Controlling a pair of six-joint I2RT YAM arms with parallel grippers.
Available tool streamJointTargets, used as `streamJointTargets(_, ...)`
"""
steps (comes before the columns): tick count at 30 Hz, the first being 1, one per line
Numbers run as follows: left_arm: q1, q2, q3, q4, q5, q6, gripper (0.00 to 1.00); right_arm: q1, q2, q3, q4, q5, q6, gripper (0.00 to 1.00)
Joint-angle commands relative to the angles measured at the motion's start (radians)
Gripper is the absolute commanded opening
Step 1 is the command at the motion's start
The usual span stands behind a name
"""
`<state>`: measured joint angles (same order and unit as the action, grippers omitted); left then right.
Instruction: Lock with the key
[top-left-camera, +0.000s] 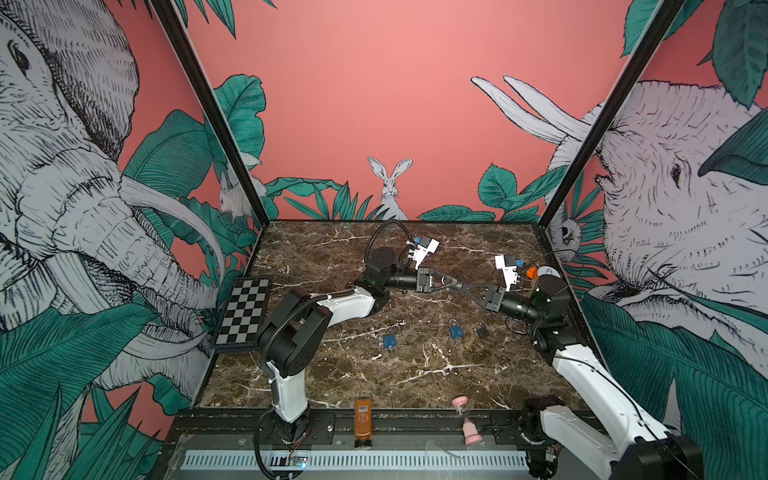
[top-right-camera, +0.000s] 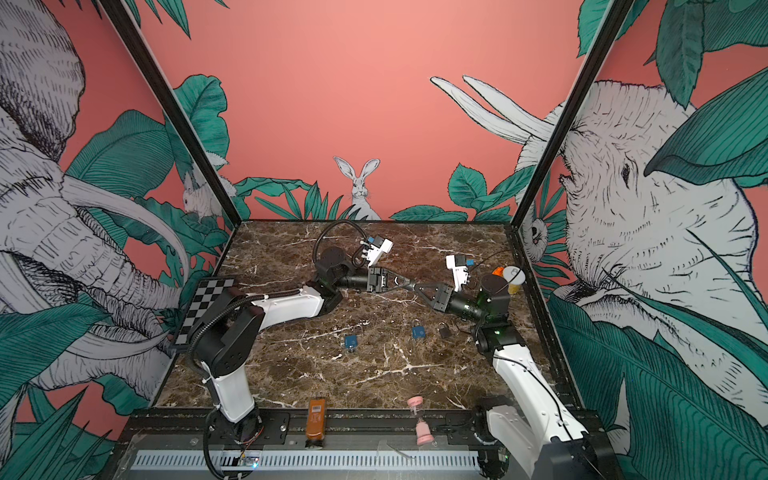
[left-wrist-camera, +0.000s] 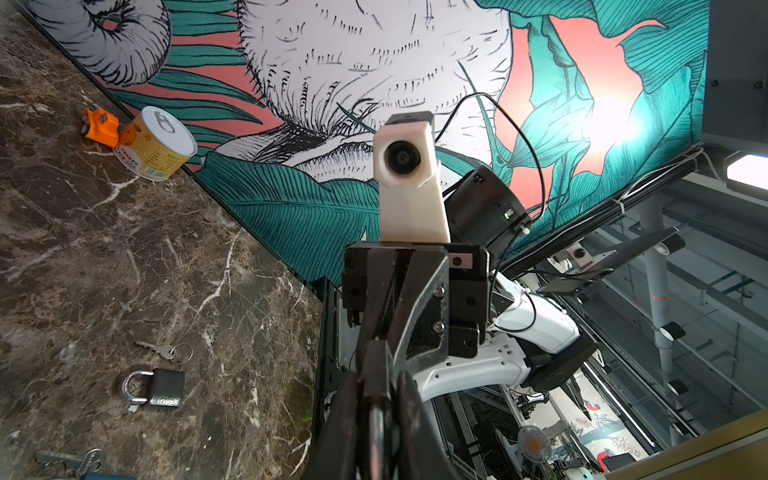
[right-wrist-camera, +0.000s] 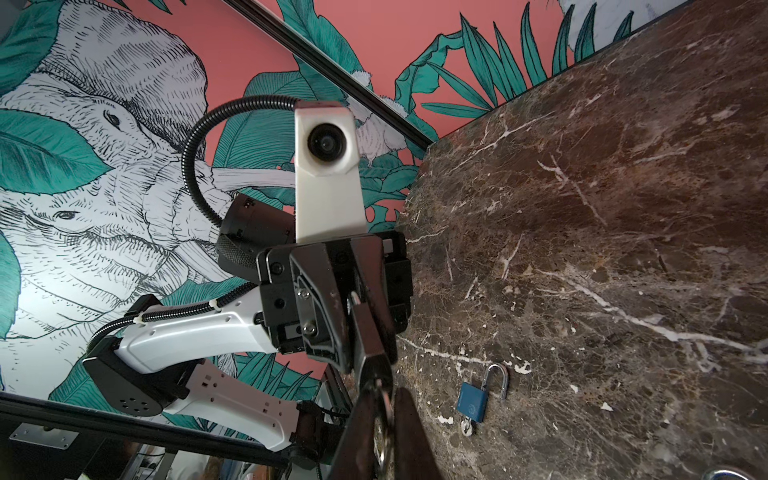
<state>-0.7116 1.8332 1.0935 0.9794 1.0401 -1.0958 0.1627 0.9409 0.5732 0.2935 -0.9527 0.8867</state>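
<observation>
**A:** Status?

**B:** Left tool (top-left-camera: 456, 285) and right tool (top-left-camera: 467, 287) are tip to tip in the air over the back half of the counter (top-left-camera: 374, 382). Both are pinched nearly together on one small metal piece, which looks like the key (right-wrist-camera: 384, 413). The right wrist view shows its ring end between the right fingers. The left wrist view shows a thin silver edge between the left ones.

**A:** Locks?

**B:** All flat on the counter, nearer the front, well apart from the tools. Blue lock (right-wrist-camera: 473, 401) has its shackle swung open and a second key (right-wrist-camera: 467, 428) in its base. Another blue lock (top-left-camera: 456, 331) lies just beside the dark lock (top-left-camera: 482, 330). The dark one's shackle looks seated, with a loose key (left-wrist-camera: 166, 351) near it.

**A:** What breaks from here?

**B:** My read:
- **Handover:** two tools share one thin part. If one lets go before the other has a firm bite, the key drops and skids on the marble.
- **Pulling apart:** if both stay clamped, the key twists in the pinch and ends up off-axis for the keyhole.
- **Fingertips:** there's almost no gap between them, so a small overshoot knocks them together.
- **Wrong pairing:** with several keys and locks around, this key may not fit the lock chosen.
- **Lock sliding:** the locks lie loose on a slick counter. Pushing a key or shackle in will shove the body away unless the other tool pins it.
</observation>
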Motion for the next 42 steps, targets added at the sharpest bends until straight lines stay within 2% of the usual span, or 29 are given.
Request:
streamJointTargets(1, 0.004, -0.025, 0.013, 0.054, 0.014, 0.009, 0.0, -0.006, 0.005, -0.012, 0.081, -0.005, 0.012, 0.07)
streamJointTargets(4, 0.004, -0.025, 0.011, 0.04, 0.013, 0.019, 0.0, -0.006, 0.003, -0.013, 0.082, -0.011, 0.004, 0.01)
streamJointTargets(11, 0.004, -0.033, 0.002, 0.058, 0.006, 0.012, 0.0, -0.005, -0.036, -0.03, 0.073, -0.016, -0.025, 0.0)
streamJointTargets(15, 0.004, -0.011, -0.006, 0.186, -0.003, -0.081, 0.0, -0.007, -0.062, -0.037, 0.066, -0.025, -0.049, 0.0)
streamJointTargets(16, 0.036, -0.002, -0.006, 0.23, -0.003, -0.115, 0.0, -0.007, -0.068, -0.039, 0.066, -0.027, -0.052, 0.0)
streamJointTargets(21, 0.067, 0.054, -0.007, 0.407, -0.006, -0.268, 0.0, -0.015, -0.101, -0.056, 0.042, -0.029, -0.096, 0.0)
streamJointTargets(25, 0.069, 0.038, -0.014, 0.353, 0.007, -0.23, 0.0, -0.026, -0.116, -0.066, 0.02, -0.025, -0.107, 0.0)
streamJointTargets(26, 0.069, 0.025, -0.015, 0.294, 0.013, -0.19, 0.0, -0.031, -0.117, -0.07, 0.013, -0.02, -0.109, 0.0)
streamJointTargets(28, 0.07, -0.014, -0.013, 0.065, 0.017, -0.047, 0.0, -0.035, -0.117, -0.07, -0.028, 0.015, -0.112, 0.0)
streamJointTargets(29, 0.071, -0.045, -0.003, -0.185, 0.0, 0.093, 0.0, -0.036, -0.117, -0.066, -0.065, 0.051, -0.122, 0.0)
streamJointTargets(30, 0.07, -0.078, 0.01, -0.483, -0.056, 0.288, 0.0, -0.036, -0.117, -0.057, -0.121, 0.085, -0.136, 0.0)
streamJointTargets(32, 0.058, -0.126, 0.084, -1.048, -0.291, 0.7, 0.0, -0.036, -0.123, -0.049, -0.21, 0.164, -0.151, 0.0)
streamJointTargets(33, 0.035, -0.125, 0.112, -1.208, -0.4, 0.859, 0.0, -0.035, -0.126, -0.059, -0.224, 0.202, -0.143, 0.0)
streamJointTargets(34, 0.021, -0.116, 0.133, -1.314, -0.497, 0.952, 0.0, -0.034, -0.126, -0.075, -0.217, 0.226, -0.124, 0.0)
streamJointTargets(35, 0.021, -0.093, 0.16, -1.401, -0.531, 1.0, 0.0, -0.032, -0.12, -0.093, -0.204, 0.246, -0.101, 0.0)
streamJointTargets(38, 0.027, 0.022, 0.274, -1.655, -0.478, 1.127, 0.0, 0.003, -0.105, -0.139, -0.201, 0.321, -0.106, 0.0)
streamJointTargets(40, 0.003, 0.059, 0.285, -1.707, -0.456, 1.205, 0.0, 0.051, -0.102, -0.182, -0.168, 0.406, -0.095, 0.0)
streamJointTargets(42, -0.019, 0.082, 0.283, -1.718, -0.379, 1.253, 0.0, 0.104, -0.085, -0.206, -0.16, 0.482, -0.098, 0.0)
